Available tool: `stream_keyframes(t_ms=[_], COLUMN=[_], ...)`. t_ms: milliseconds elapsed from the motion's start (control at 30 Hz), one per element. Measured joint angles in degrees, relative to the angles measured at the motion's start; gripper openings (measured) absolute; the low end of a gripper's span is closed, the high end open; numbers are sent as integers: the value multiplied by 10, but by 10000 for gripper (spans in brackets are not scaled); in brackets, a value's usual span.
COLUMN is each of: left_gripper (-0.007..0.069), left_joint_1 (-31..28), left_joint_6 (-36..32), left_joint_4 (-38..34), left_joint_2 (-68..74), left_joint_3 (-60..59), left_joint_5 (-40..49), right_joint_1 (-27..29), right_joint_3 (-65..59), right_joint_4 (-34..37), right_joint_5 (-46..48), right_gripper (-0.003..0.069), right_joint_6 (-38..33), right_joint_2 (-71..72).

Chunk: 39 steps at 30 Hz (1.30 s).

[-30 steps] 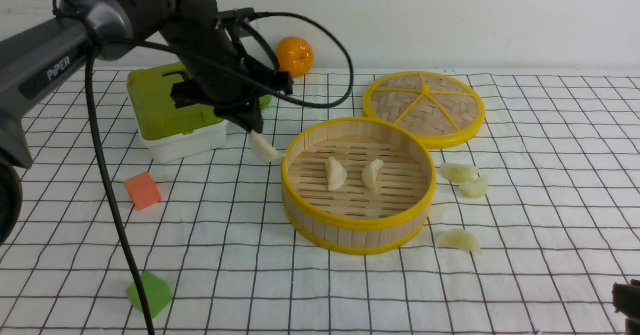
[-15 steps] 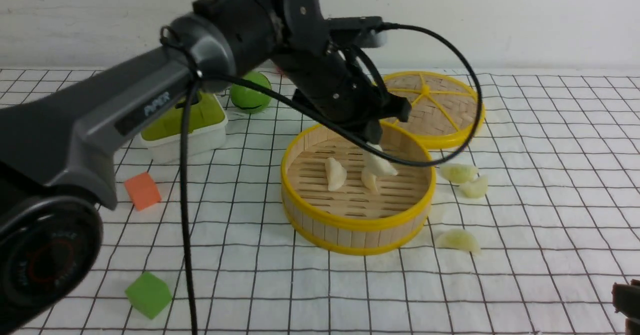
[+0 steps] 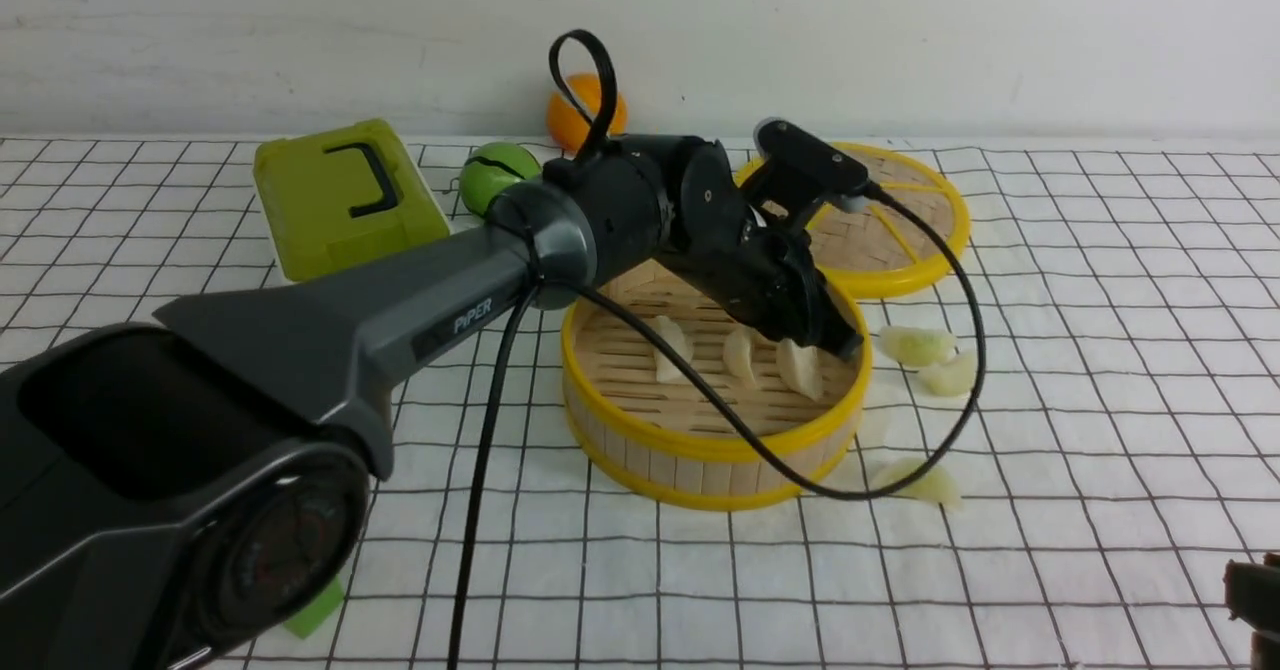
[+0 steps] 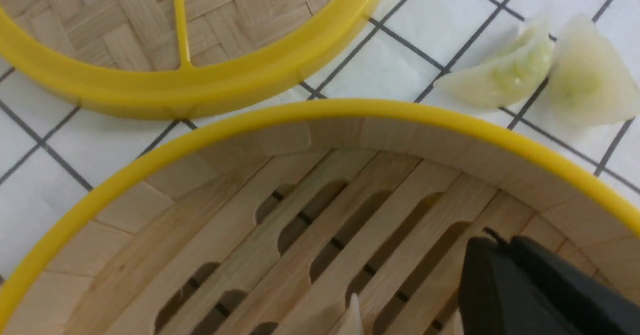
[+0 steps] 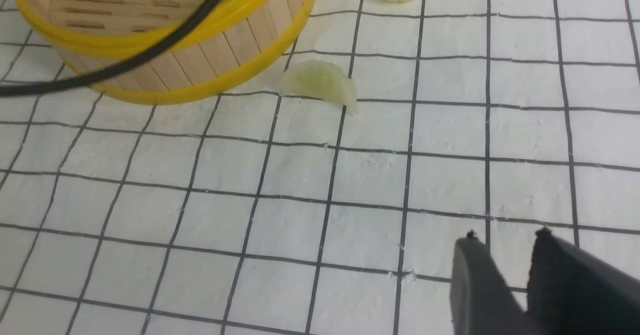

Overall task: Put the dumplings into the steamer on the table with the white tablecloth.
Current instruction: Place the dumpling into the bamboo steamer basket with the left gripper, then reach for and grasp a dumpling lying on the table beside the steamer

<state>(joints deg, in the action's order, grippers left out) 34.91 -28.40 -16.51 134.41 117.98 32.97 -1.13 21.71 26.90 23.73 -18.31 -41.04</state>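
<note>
The steamer (image 3: 700,445) stands mid-table on the white tablecloth (image 3: 1100,400). Two cream dumplings (image 3: 672,348) (image 3: 738,353) lie on its slatted floor. My left gripper (image 3: 838,345) reaches down inside the steamer at its right side, jaws shut on a third cream dumpling (image 3: 800,368) close to the floor. In the left wrist view the fingers (image 4: 492,255) are pressed together over the slats. Pale green dumplings lie on the cloth to the right: a touching pair (image 3: 915,343) (image 3: 950,375) and a single one (image 3: 925,482) (image 5: 320,81). My right gripper (image 5: 506,235) hovers low at the near right, slightly open and empty.
The woven yellow-rimmed lid (image 3: 900,220) lies flat behind the steamer. A green-lidded box (image 3: 345,195), a green ball (image 3: 495,172) and an orange (image 3: 575,110) sit at the back left. A green cube (image 3: 315,605) peeks out under the left arm. The arm's cable loops over the steamer's front right rim.
My left arm has swung right from beside the steamer's left rim and lowered, carrying the cream dumpling across into the basket's right side. The right gripper has stayed put.
</note>
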Motion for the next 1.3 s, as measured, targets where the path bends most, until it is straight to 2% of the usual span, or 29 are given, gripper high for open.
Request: stream_keyframes(t_ms=[100, 200, 233, 267, 367, 400, 433, 500, 633, 733, 867, 933, 967, 1033, 1067, 1167, 1267, 1300], left_gripper=[-1, 45, 91, 91, 259, 259, 317, 370, 391, 388, 344, 284, 232, 181, 104, 1, -13, -13], left_joint_1=[0, 0, 0, 0, 0, 0, 0, 0, 0, 0, 0, 0, 0, 0, -1, -6, -20, -37], left_joint_6=[-43, -62, -65, -65, -66, -66, -66, -65, -65, -64, -10, 55, 96, 122, 159, 192, 214, 239], left_joint_4=[-10, -18, -20, -20, -21, -21, -21, -20, -17, -11, 18, 59, 104, 132, 178, 205, 207, 208], left_joint_2=[3, 5, 5, 5, 5, 5, 6, 4, -27, -70, -179, -258, -308, -337, -382, -432, -477, -510], left_joint_3=[0, 0, 1, 1, 1, 1, 1, 1, -1, -2, -2, -1, 1, 2, 1, -26, -85, -140], left_joint_5=[-6, -8, -6, -6, 2, 2, 2, 1, 19, 39, 114, 176, 222, 267, 335, 378, 381, 381], right_joint_1=[0, 0, 0, 0, 0, 0, 0, 0, 0, 0, 0, 0, 0, 0, 0, 0, 0, 0], right_joint_3=[0, 0, 0, 0, 0, 0, 0, 0, 0, 0, 0, 2, 8, 15, 35, 75, 126, 173], right_joint_4=[0, 0, 0, 0, 0, 0, 0, 0, 0, 0, 0, 3, 10, 19, 38, 74, 108, 122], right_joint_5=[1, 1, 1, 1, 1, 1, 1, 1, 1, -1, 3, 36, 62, 76, 90, 104, 129, 155], right_gripper=[167, 171, 172, 173, 176, 176, 176, 177, 177, 177, 179, 181, 185, 190, 204, 246, 300, 347], right_joint_6=[0, 0, 0, 0, 0, 0, 0, 0, 0, 0, 0, -18, -42, -63, -101, -145, -186, -212], right_joint_2=[0, 0, 0, 0, 0, 0, 0, 0, 0, 0, 0, -1, -5, -12, -34, -83, -149, -198])
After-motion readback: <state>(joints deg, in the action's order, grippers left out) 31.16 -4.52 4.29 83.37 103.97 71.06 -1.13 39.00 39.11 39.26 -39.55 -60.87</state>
